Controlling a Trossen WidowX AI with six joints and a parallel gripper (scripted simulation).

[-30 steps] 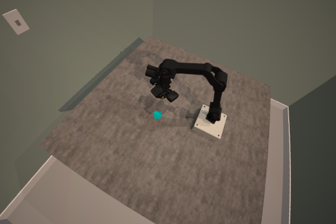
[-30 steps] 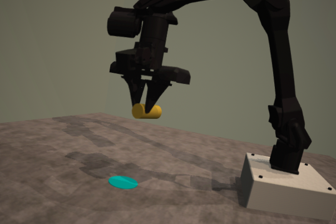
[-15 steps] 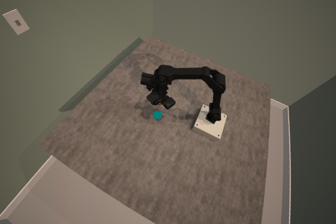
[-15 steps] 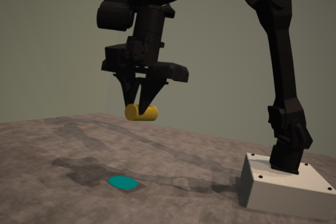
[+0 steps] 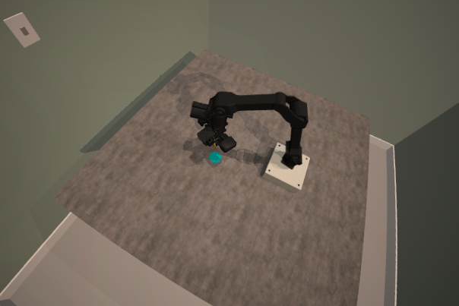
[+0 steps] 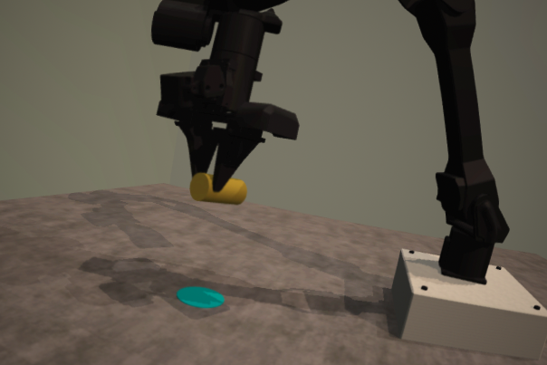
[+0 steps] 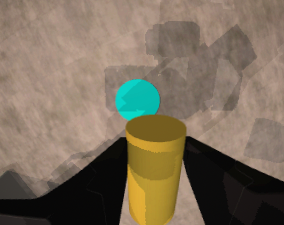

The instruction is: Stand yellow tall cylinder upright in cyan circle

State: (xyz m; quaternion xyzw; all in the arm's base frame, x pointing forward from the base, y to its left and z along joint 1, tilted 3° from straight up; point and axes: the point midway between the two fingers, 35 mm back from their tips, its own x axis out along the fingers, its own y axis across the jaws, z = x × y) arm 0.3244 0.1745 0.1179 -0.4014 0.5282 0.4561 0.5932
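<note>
My gripper [image 6: 213, 187] [image 5: 216, 143] [image 7: 154, 144] is shut on the yellow tall cylinder [image 6: 218, 193] [image 7: 154, 171]. The cylinder lies level between the fingers, held well above the floor. In the top view only a sliver of yellow shows between the fingers. The cyan circle [image 5: 215, 157] [image 6: 200, 296] [image 7: 137, 99] is a flat disc on the mottled brown floor. It lies below the gripper and a little toward the camera in the exterior view. In the wrist view it sits just beyond the cylinder's far end.
The arm's white base block [image 5: 286, 171] [image 6: 466, 304] stands to the right of the circle. A low ledge [image 5: 376, 219] runs along the right side of the floor, and walls rise at the back.
</note>
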